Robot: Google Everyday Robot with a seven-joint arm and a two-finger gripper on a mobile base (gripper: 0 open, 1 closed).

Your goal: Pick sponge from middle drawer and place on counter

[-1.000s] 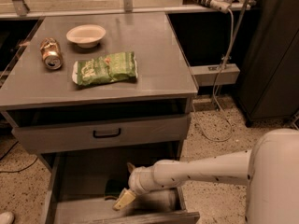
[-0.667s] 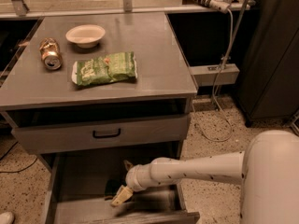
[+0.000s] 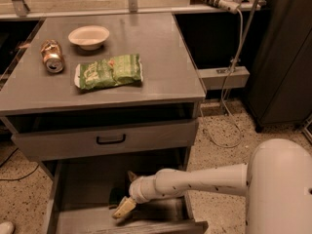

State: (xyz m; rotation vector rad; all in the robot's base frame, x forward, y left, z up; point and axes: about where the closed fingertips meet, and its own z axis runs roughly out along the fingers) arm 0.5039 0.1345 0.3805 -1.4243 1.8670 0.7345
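A dark sponge [image 3: 117, 197] lies low in the pulled-out middle drawer [image 3: 83, 182], near its front, as the robot's end effector [image 3: 124, 208] reaches down to it. The two look to be touching or just beside each other, though the shadow makes it hard to be sure. The end effector is open and does not yet have hold of the sponge. The white arm [image 3: 204, 178] comes in from the right and slants down over the drawer's side wall, most likely because the closed drawer front [image 3: 156, 136] above, with its black handle [image 3: 110, 140], overhangs the rear of the tray.

The pick appears to be under way and the lift not yet made. The grey surface [image 3: 161, 57] on top of the cabinet, where the sponge is meant to go, has bare room along its right side. On its left sit a green snack bag [image 3: 109, 71], a dented can [image 3: 51, 55] lying on its side and a pale bowl [image 3: 88, 36]. The bag carries pale printing and the can a label, but no brand or word can be read.
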